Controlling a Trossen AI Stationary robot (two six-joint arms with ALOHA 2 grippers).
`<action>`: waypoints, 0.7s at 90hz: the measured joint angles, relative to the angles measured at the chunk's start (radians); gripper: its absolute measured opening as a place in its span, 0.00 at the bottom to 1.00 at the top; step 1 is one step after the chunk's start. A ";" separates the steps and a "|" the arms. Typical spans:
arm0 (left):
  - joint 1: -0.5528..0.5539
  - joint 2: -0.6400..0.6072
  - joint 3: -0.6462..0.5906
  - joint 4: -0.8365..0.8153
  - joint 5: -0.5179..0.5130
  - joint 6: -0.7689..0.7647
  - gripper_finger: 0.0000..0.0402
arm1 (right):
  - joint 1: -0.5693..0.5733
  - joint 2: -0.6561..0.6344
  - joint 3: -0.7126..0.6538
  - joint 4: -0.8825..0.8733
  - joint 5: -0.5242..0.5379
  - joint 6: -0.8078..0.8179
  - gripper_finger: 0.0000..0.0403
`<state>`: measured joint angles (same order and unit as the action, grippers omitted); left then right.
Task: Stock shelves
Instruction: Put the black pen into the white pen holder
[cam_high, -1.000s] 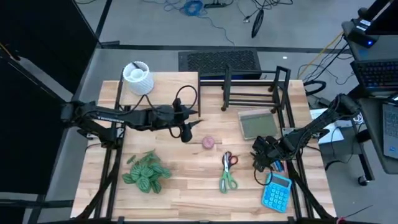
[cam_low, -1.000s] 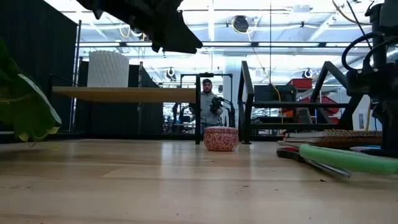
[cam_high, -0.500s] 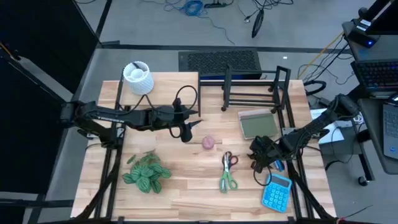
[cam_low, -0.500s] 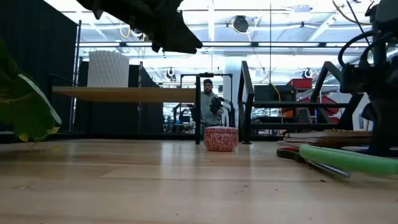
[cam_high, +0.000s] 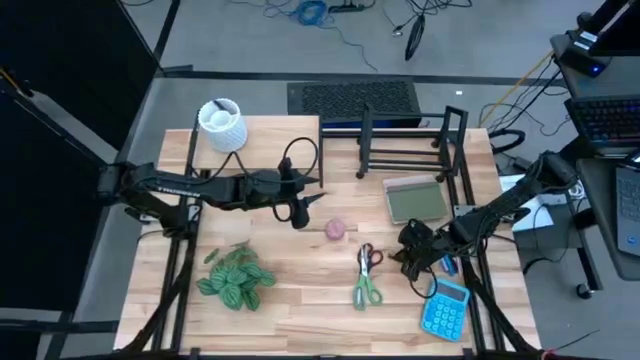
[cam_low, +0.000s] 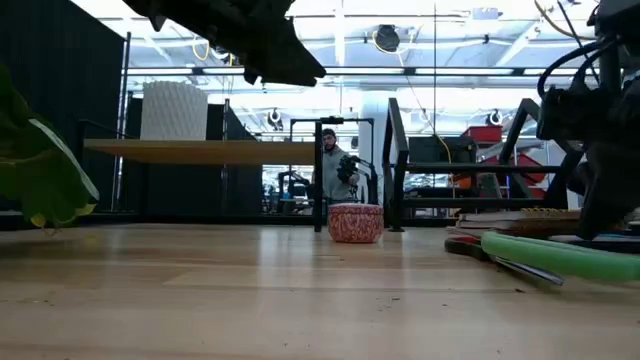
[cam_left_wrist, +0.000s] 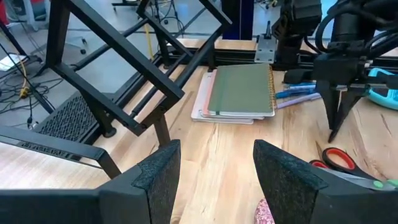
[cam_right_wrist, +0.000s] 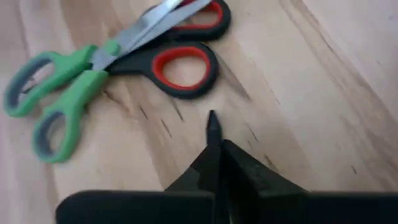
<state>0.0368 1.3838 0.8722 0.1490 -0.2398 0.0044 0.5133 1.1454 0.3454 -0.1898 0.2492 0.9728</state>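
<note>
Now we bring our right claw (cam_high: 408, 262), fingers pinched together and empty, low beside the red and green scissors (cam_high: 367, 275) at lower centre; next it must spread to grasp. Left claw (cam_left_wrist: 214, 180) hangs parted mid-desk. Pale-wood riser shelf (cam_high: 270, 135) and black wire rack (cam_high: 405, 140) wait upper centre.

Both arms are being shown as slim black jointed links, with black cables looping along them. The left hand (cam_left_wrist: 214, 180) is seen with two broad, matte black fingers; the right hand (cam_right_wrist: 214, 140) is seen with fingers tapering to a thin point.
</note>
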 joint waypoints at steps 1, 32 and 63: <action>0.000 0.000 0.000 0.000 0.000 0.000 0.47 | 0.000 -0.002 0.000 -0.001 -0.001 -0.001 0.01; 0.000 0.000 0.000 0.000 0.001 0.000 0.47 | 0.001 -0.061 0.003 -0.003 -0.122 -0.092 0.02; 0.000 0.000 0.000 0.000 0.002 0.000 0.47 | 0.001 -0.061 0.005 -0.043 0.033 -0.344 0.35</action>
<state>0.0368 1.3838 0.8722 0.1486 -0.2375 0.0040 0.5144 1.0840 0.3504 -0.2326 0.2825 0.6285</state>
